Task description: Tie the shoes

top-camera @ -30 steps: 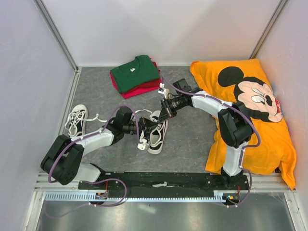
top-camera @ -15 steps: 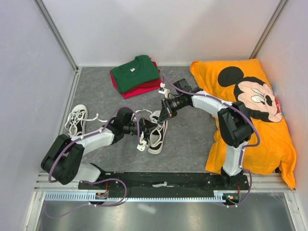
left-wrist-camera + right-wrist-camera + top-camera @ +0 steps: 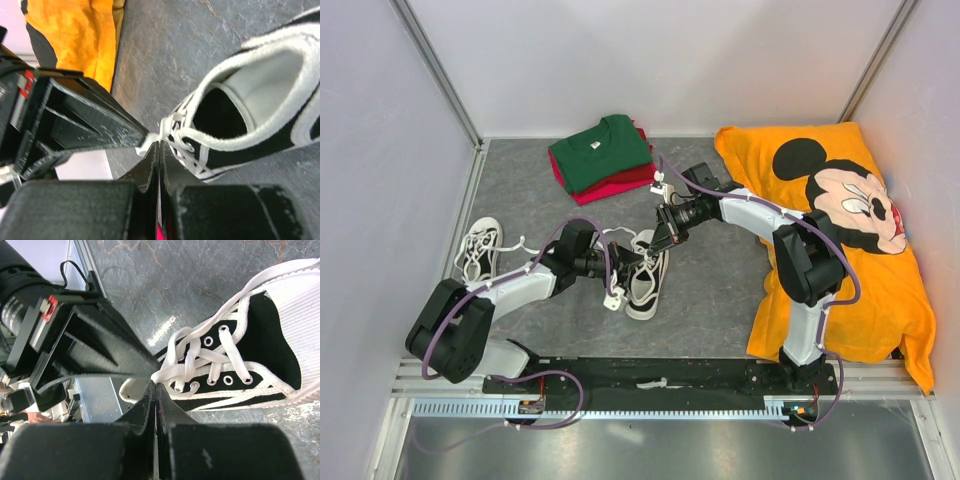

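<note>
**Top external view.** A small black canvas low-top sneaker lies mid-surface on the grey mottled table. The second sneaker lies by the left edge. Over the middle shoe's lacing the left gripper meets the right gripper.

**Left wrist view.** The left jaws are pressed together, nipping a sliver of flat white lace at their tips.

**Right wrist view.** The right jaws are likewise clamped on a lace strand beside the eyelets.

**Handling.** The shoe is probably light and may slide when tugged. The lace is limp, thin and likely slippery, so it is best pinched flat, clear of the eyelets.
</note>
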Motion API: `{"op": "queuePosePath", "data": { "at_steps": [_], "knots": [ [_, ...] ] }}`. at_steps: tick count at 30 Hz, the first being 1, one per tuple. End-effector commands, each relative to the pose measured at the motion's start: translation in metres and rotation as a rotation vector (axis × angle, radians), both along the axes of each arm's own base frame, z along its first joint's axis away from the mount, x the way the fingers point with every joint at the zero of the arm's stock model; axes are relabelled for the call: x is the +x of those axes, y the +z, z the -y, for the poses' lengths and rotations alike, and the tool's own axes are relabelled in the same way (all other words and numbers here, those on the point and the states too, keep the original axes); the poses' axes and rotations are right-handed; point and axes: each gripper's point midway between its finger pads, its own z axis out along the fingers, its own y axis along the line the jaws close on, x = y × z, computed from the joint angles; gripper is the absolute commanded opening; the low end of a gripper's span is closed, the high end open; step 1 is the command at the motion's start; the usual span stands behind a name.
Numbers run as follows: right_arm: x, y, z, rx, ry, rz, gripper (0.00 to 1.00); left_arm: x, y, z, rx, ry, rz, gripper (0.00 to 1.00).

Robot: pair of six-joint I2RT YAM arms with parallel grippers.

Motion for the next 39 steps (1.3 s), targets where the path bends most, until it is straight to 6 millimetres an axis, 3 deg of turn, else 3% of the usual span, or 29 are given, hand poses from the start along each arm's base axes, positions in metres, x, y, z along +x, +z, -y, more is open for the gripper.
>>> {"op": "queuePosePath", "data": {
  "at_steps": [1,8,11,13,18,22,39],
  "knots": [
    [-0.002,0.009,-0.001,0.043,0.023,-0.012,0.06,0.005,0.003,-0.005,0.002,0.009,-0.008,0.02],
    [-0.005,0.005,0.002,0.03,0.041,-0.027,0.13,0.011,-0.002,-0.012,0.01,0.028,-0.016,0.02],
    [-0.003,0.004,0.003,0.02,0.033,-0.022,0.01,0.007,0.005,-0.012,-0.01,0.013,-0.002,0.02],
    [-0.003,0.004,0.001,0.02,0.035,-0.023,0.0,-0.001,0.008,-0.011,-0.018,-0.039,0.06,0.02],
    [0.0,0.006,-0.001,0.029,0.028,-0.031,0.0,-0.017,0.013,-0.005,-0.037,-0.089,0.089,0.23],
    [0.001,0.007,-0.003,0.035,0.029,-0.035,0.0,-0.019,0.014,0.001,-0.038,-0.104,0.096,0.3],
    [-0.001,0.012,-0.009,0.06,0.036,-0.049,0.0,-0.014,0.017,0.02,-0.033,-0.128,0.116,0.27]
  ]
}}
